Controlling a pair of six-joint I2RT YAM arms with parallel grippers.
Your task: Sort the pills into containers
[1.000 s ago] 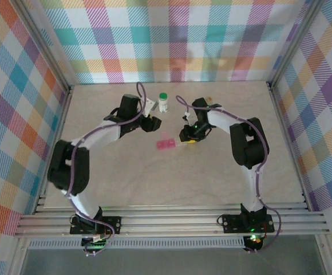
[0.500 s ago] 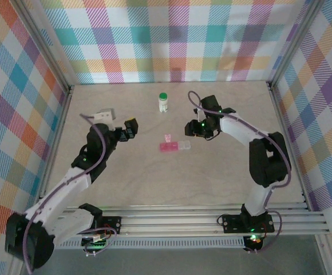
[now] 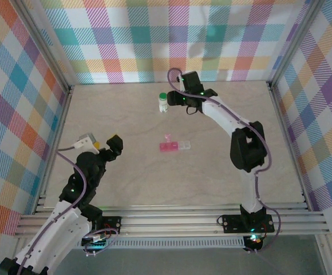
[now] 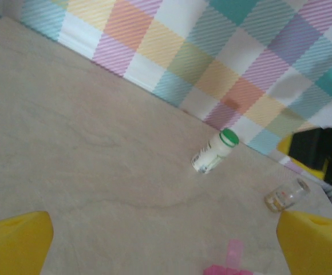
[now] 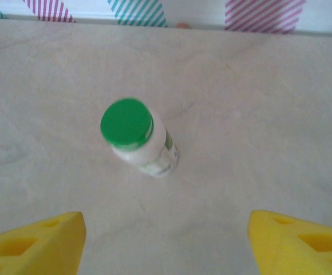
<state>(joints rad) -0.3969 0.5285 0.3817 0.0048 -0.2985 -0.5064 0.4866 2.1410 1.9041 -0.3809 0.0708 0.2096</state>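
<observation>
Containers [image 3: 174, 146], a flat strip of pink and clear plastic squares with one pink lid raised, lie mid-bench and are now unattended. The left pincer [image 3: 113, 143] has drawn back to the near left, its jaws wide and empty. The right pincer [image 3: 174, 99] has swung from the strip to the far bottle [image 5: 137, 137], a glossy white cylinder with a green cap, and has spread its jaws without gripping it. Likely the bottle is fetched next. The bench [image 3: 126, 177] is matte, marbled beige.
</observation>
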